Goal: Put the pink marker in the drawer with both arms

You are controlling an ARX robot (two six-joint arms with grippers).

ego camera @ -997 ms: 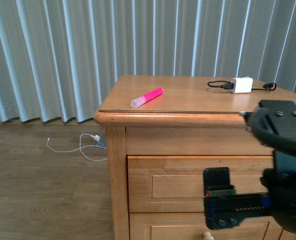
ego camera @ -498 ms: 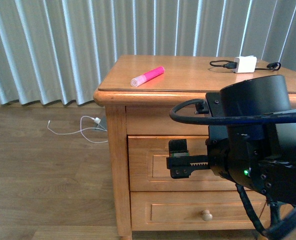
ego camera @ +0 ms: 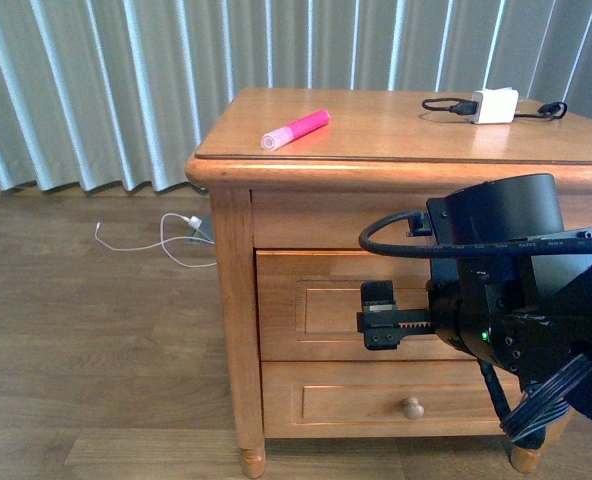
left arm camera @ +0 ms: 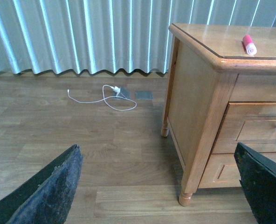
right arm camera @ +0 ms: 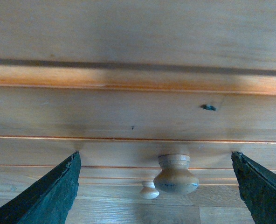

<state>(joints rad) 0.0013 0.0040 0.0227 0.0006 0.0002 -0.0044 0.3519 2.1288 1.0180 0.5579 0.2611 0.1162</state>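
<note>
Honey nightstand top (ego camera: 396, 125) with pink marker (ego camera: 295, 129), grey curtains (ego camera: 106, 90) behind; left claw (left arm camera: 156, 148) and right claw (right arm camera: 155, 154) wide

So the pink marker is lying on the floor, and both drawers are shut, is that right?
No. The pink marker lies on the nightstand top, as the front view shows. The upper drawer and lower drawer are shut.

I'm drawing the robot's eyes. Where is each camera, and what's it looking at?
Front view: on the body, facing the nightstand; right arm and right gripper show.
Left wrist view: beside the nightstand, above the floor; open left gripper shows.
Right wrist view: close to the drawer front, at its knob; open right gripper shows.
Shared: front and left wrist views both see the pink marker.
</note>
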